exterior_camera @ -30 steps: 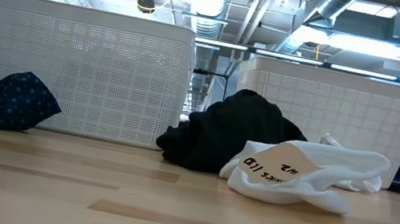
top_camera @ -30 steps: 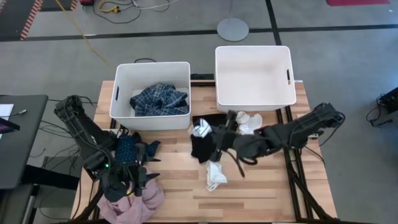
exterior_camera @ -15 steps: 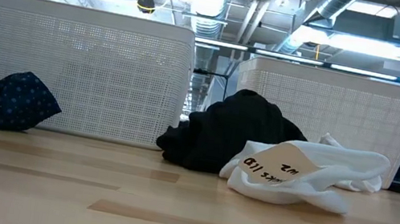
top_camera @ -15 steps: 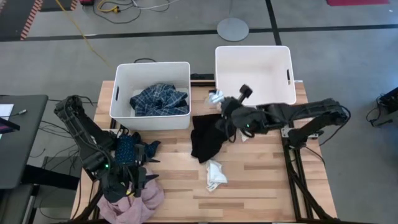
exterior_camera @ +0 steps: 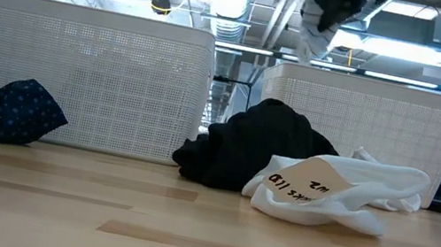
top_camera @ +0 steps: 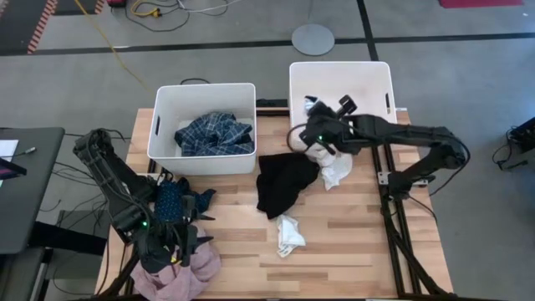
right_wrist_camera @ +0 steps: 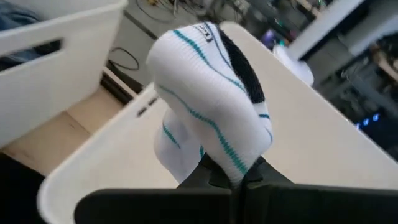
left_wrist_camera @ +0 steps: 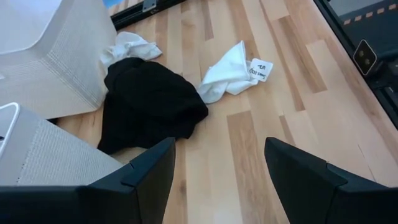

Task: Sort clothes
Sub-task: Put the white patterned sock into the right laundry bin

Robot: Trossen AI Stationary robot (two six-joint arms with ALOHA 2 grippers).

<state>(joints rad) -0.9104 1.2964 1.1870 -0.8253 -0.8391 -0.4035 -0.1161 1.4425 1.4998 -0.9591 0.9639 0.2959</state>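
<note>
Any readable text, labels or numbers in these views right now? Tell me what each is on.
Tag on the white garment: handwritten marks, upside down in the low view, roughly "118" plus a shorter line; not surely readable.
Same tag in the left wrist view: too small to read.
Striped sock in the right gripper: dark mark near its cuff, blurred.
Nothing else readable.

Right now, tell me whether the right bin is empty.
Looks empty: right bin shows bare white floor; the right gripper holds a sock above its edge.

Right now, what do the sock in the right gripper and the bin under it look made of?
Sock: white ribbed knit, apparently cotton-like, with teal stripes and a dark patch. Right bin: looks like rigid white plastic, matte; its side shows a fine mesh pattern. The right gripper is shut on the sock.
</note>
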